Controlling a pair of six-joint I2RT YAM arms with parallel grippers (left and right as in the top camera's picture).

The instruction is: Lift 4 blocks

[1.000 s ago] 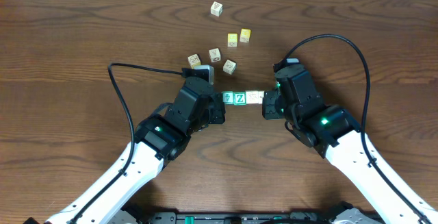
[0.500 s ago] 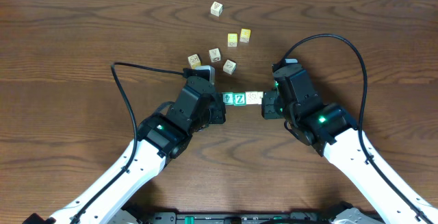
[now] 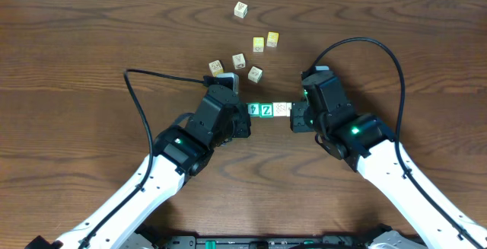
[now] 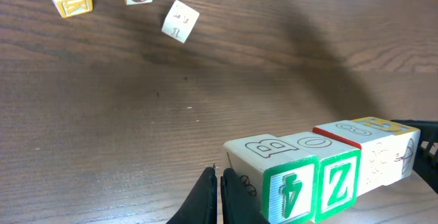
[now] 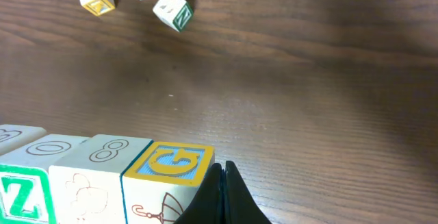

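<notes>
Four blocks form one tight row [image 3: 267, 110] between my two arms. From left to right it holds a green-faced block with a white figure [image 4: 291, 190], a green Z block [image 4: 335, 183], a white block with faint print [image 5: 96, 190] and a white block with reddish print and a yellow G top [image 5: 171, 166]. My left gripper [image 4: 219, 177] is shut, and its tips press the row's left end. Shut as well, my right gripper [image 5: 221, 170] presses the G block's end. The row is off the wood.
Several loose cubes lie behind the row: three pale ones [image 3: 239, 61] close by, two yellow ones [image 3: 265, 42] further back, and one far cube [image 3: 240, 9]. Black cables [image 3: 137, 89] arc from both arms over the dark wooden table [image 3: 76, 66].
The right arm has edged slightly left. The row of blocks and both shut grippers keep the same contact.
</notes>
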